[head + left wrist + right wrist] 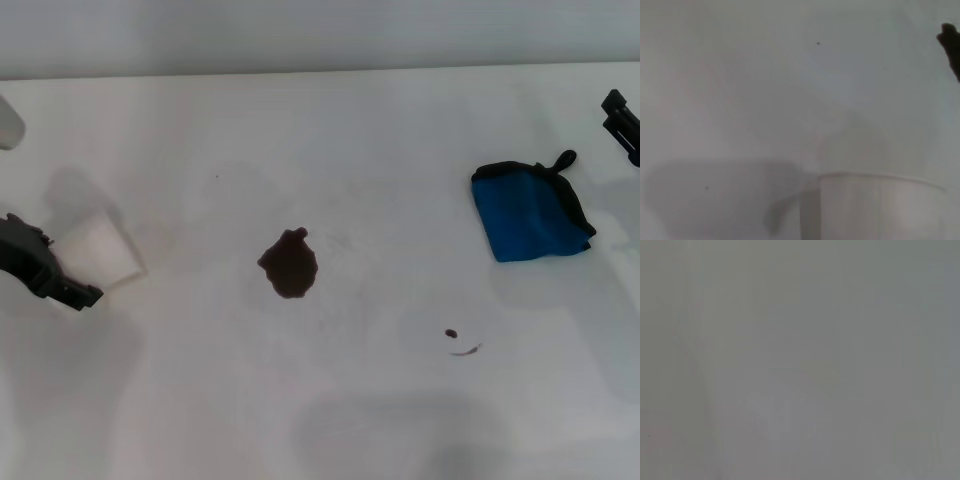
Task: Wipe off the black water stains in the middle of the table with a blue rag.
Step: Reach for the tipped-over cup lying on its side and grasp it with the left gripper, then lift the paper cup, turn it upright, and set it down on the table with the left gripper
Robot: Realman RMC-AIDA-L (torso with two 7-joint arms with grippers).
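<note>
The black water stains are a dark blotch [289, 263] in the middle of the white table [380, 150], with a tiny dot [451, 333] and a thin streak [466, 350] to its front right. The blue rag [530, 212], folded, with black edging and a loop, lies flat at the right. My right gripper [622, 120] shows only partly at the right edge, behind and beside the rag and apart from it. My left gripper [55, 275] is at the left edge, open at a white paper cup [100, 250]. The left wrist view shows the cup [880, 207] and the blotch's edge [951, 45].
A white part of my left arm shows at the far left edge of the table. A grey wall runs behind the table's back edge. The right wrist view shows only plain grey surface.
</note>
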